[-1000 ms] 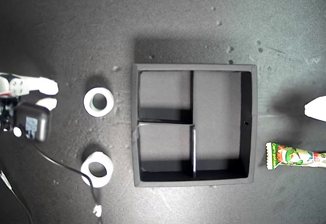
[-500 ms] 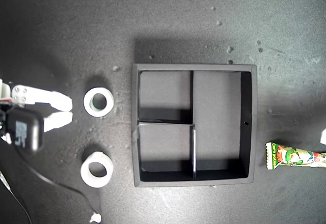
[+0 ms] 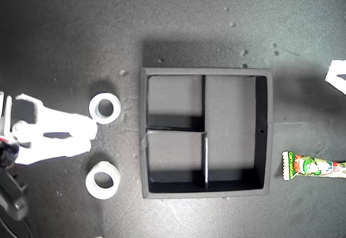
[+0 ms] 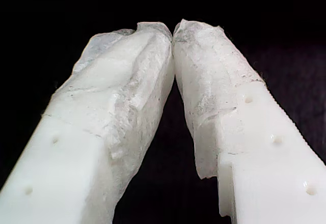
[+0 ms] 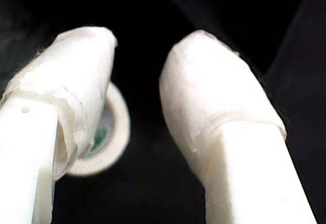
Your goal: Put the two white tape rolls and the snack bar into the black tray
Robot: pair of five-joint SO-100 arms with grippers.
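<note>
The black tray sits mid-table with nothing in its compartments. Two white tape rolls lie to the exterior view's left of it, one farther up and one lower. My second gripper hovers open between them, its fingertips pointing toward the tray and holding nothing. In the second wrist view, my second gripper shows a wide gap, with a tape roll partly hidden behind one finger. The snack bar lies at the exterior view's right edge. My first gripper is shut, tips touching, over dark surface.
A white part of an arm pokes in at the exterior view's right edge, above the snack bar. A dark cable and motor body trail at that view's lower left. Small crumbs dot the dark table.
My second gripper has swung in from the exterior view's left edge toward the tray, now larger in view and between the two rolls. The white arm part at the right edge moved upward.
</note>
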